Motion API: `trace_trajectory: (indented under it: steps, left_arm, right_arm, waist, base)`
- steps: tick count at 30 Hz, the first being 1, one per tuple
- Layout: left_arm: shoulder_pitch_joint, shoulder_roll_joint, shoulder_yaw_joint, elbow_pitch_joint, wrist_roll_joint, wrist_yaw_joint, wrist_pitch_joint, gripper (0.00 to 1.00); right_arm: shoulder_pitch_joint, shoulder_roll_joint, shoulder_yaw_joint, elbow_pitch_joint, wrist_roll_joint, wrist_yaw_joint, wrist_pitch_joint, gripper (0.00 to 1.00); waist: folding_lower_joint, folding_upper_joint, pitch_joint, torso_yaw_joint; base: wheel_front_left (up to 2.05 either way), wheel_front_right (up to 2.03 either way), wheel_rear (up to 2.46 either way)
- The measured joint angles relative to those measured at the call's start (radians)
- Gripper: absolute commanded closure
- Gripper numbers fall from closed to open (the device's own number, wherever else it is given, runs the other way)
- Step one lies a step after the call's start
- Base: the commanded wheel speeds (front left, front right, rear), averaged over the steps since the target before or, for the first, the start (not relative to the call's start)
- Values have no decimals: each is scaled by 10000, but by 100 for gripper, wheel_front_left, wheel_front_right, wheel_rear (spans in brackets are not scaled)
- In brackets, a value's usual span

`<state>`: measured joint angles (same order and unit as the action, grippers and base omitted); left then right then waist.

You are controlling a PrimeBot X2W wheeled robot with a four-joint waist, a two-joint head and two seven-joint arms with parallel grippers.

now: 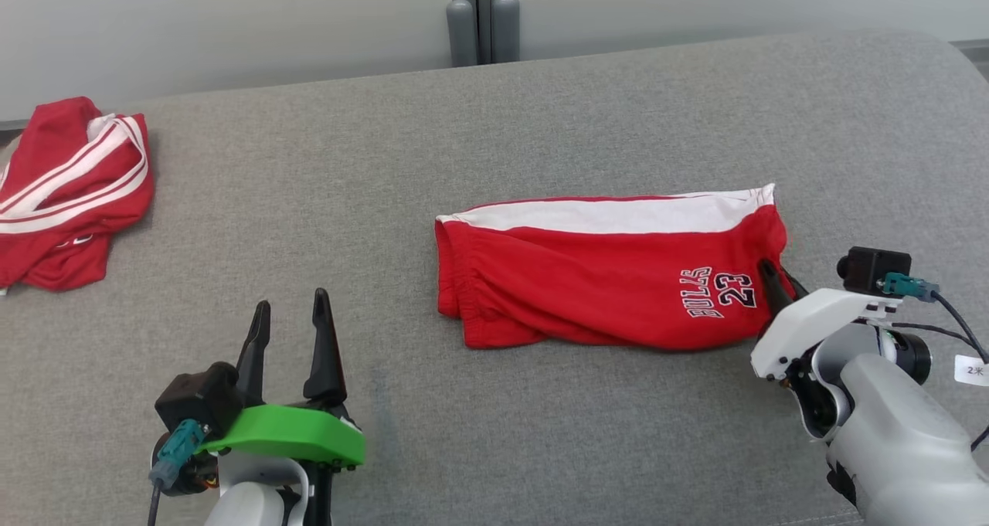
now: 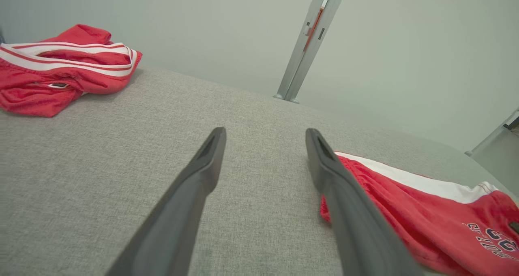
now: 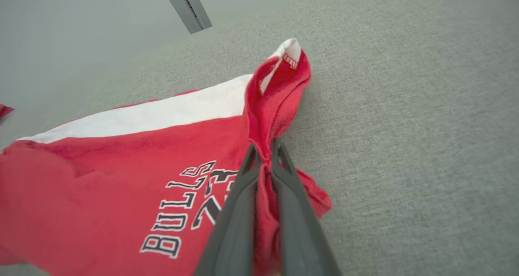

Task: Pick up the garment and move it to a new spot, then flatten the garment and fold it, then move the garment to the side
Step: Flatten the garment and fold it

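Edge of red shorts between right fingers

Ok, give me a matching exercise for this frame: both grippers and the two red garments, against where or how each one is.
1. left gripper
2. right gripper
3. shorts
4. striped garment

A. crumpled at the far left
B. shut, pinching red cloth
C. open, over bare surface
D. lying flat in the middle, number printed on it

Pairs: 1-C, 2-B, 3-D, 4-A
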<state>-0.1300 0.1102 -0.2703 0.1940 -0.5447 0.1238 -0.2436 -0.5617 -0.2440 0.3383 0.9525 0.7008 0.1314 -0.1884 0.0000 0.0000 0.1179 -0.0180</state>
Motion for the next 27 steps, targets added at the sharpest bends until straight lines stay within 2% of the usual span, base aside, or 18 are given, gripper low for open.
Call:
trace_trajectory:
  steps: [6, 14, 19, 27]
  left_arm:
    - [166, 155, -29, 107, 56, 44, -2, 0]
    - [252, 98, -59, 374, 92, 75, -54, 0]
    - [248, -13, -119, 453, 73, 31, -102, 0]
    - [208, -136, -111, 583, 71, -56, -140, 0]
  right_arm:
    - [-220, 395, 497, -667, -291, 0, 121, 100]
    - [-633, 1319, 1361, -1421, -447, 0, 840, 100]
    - [-753, 1674, 1783, -1279, -403, 0, 1200, 100]
    - [-1040, 1889, 2397, -616, -236, 0, 1429, 100]
  waist:
    - [0, 0, -312, 271]
    - [0, 0, -520, 824]
    - [0, 0, -496, 1284]
    - [0, 0, -355, 1957]
  base:
    - [0, 0, 0]
    - [0, 0, 0]
    - [0, 0, 0]
    - [0, 0, 0]
